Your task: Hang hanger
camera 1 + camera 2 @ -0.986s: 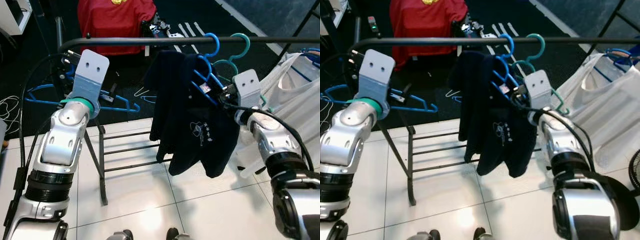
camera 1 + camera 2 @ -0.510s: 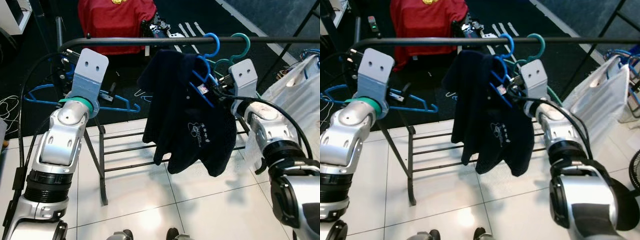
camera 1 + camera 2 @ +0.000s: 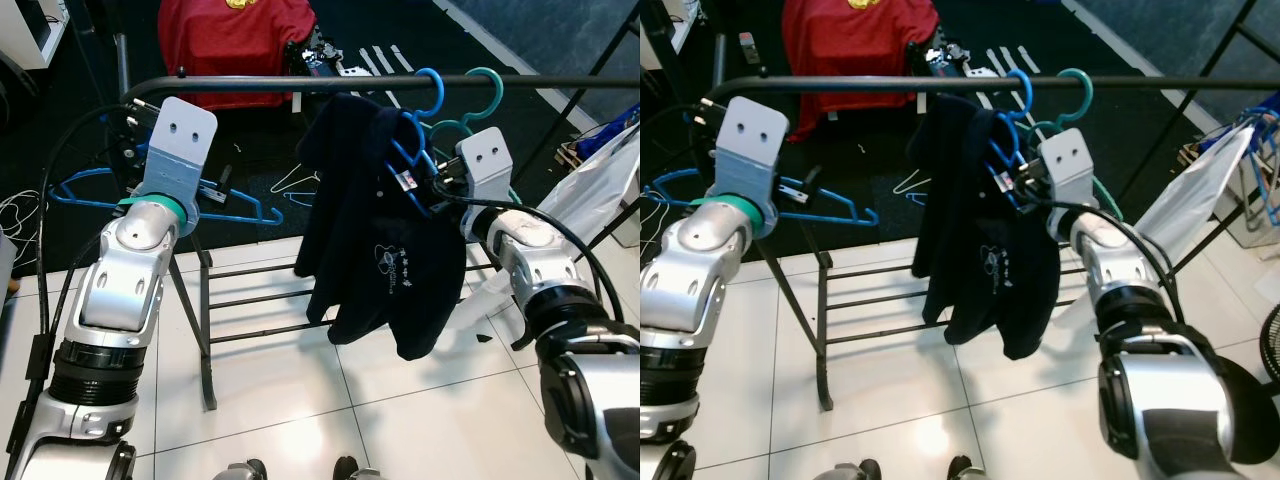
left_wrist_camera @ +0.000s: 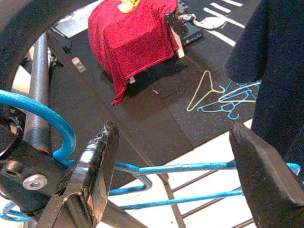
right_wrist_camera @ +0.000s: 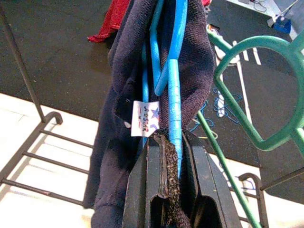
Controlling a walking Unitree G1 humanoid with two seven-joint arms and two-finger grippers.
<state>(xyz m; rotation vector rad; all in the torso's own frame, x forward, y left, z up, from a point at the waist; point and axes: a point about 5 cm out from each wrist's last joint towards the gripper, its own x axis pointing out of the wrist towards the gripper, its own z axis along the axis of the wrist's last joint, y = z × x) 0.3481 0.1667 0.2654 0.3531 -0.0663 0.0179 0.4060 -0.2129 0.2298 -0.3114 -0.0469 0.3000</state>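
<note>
A black clothes rail point(image 3: 300, 88) runs across in front of me. My right gripper point(image 3: 432, 188) is shut on a blue hanger point(image 5: 172, 90) that carries a dark navy shirt point(image 3: 375, 250). The hanger's blue hook point(image 3: 428, 85) is up at the rail's height, beside a teal hanger point(image 3: 485, 90); I cannot tell whether it rests on the rail. In the right wrist view the fingers point(image 5: 199, 166) pinch the hanger's neck and the shirt collar. My left gripper point(image 4: 175, 137) is open by the rail's left end, close to an empty blue hanger point(image 3: 200, 205).
A white garment point(image 3: 600, 180) hangs at the far right apart from the rail. A red shirt point(image 3: 235, 40) lies draped at the back. Loose hangers point(image 3: 300, 185) lie on the dark floor. The rack's lower bars point(image 3: 260, 300) cross above white tiles.
My right gripper has shifted a little up and left with the hanger, and the navy shirt has swung. The white garment has swung off to the right. The left arm is still.
</note>
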